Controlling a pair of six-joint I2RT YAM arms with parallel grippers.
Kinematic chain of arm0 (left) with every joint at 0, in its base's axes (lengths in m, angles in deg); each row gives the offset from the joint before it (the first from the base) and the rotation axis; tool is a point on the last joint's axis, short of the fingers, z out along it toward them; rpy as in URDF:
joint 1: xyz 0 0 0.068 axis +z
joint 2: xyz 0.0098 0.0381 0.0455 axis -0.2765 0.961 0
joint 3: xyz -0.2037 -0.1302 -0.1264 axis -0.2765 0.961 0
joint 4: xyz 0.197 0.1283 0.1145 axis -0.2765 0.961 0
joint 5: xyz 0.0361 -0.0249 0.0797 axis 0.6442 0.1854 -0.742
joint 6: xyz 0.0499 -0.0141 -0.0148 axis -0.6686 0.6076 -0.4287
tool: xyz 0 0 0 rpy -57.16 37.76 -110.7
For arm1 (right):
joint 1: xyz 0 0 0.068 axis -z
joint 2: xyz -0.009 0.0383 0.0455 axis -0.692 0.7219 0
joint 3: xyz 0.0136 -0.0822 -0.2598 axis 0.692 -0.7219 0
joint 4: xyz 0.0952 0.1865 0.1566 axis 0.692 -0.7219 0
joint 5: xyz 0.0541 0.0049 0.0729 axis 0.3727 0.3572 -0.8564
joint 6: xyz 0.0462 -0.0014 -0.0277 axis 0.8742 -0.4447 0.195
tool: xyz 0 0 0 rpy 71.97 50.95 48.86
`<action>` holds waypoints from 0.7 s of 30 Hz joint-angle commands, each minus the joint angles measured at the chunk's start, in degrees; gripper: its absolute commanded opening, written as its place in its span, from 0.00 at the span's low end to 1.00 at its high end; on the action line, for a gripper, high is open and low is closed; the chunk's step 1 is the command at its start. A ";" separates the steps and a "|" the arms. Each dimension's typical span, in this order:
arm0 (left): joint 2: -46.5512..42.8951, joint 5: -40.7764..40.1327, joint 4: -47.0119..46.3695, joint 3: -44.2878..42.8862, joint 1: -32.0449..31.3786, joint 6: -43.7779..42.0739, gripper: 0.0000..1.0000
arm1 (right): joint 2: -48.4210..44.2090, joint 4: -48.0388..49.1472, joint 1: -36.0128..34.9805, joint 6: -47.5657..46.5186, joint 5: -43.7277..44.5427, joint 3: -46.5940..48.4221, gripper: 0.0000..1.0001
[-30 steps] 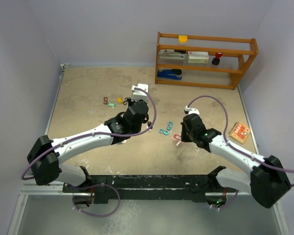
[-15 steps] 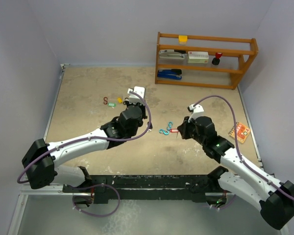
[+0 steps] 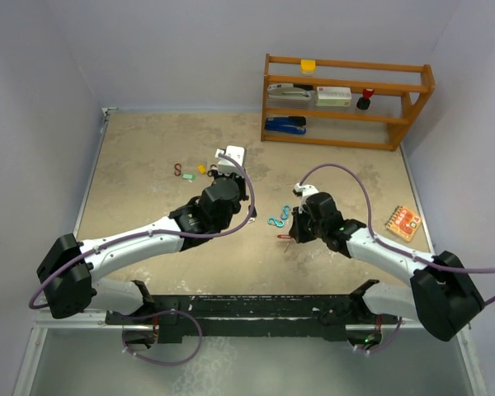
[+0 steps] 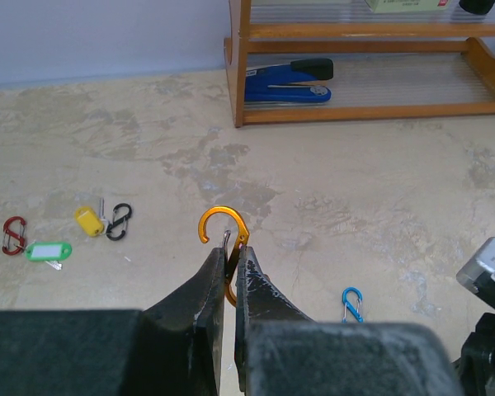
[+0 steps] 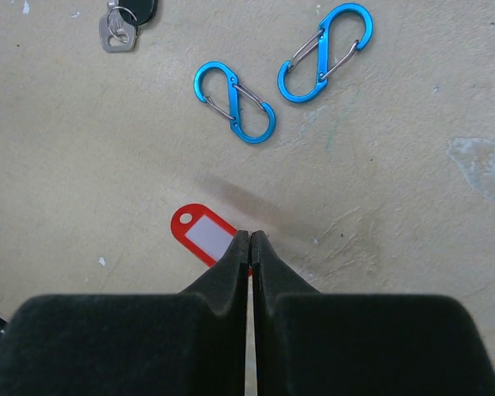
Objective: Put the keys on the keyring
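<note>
My left gripper (image 4: 233, 247) is shut on an orange keyring clip (image 4: 223, 227), whose open hook sticks up above the fingertips. My right gripper (image 5: 250, 235) is shut on the end of a red-tagged key (image 5: 202, 235); its metal part is hidden behind the fingers. In the top view this red tag (image 3: 285, 238) hangs just left of the right wrist. A black-headed key (image 5: 120, 29) lies on the table beyond it. A yellow-tagged key (image 4: 87, 220) and a green-tagged key (image 4: 49, 250) lie far left.
Two blue S-clips (image 5: 233, 101) (image 5: 326, 52) lie between the arms. A black clip (image 4: 120, 221) and a red clip (image 4: 14, 235) sit by the yellow and green tags. A wooden shelf (image 3: 346, 99) with a blue stapler (image 4: 287, 82) stands at the back; an orange card (image 3: 403, 221) lies right.
My right gripper has shifted slightly left with the red tag in it, ending beside the blue clips. The left arm shifted slightly at first, then held still.
</note>
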 commanded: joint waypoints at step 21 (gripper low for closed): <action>-1.12 -0.77 -2.49 -0.39 0.33 -2.15 0.00 | 1.19 1.68 -0.65 0.74 0.36 2.33 0.32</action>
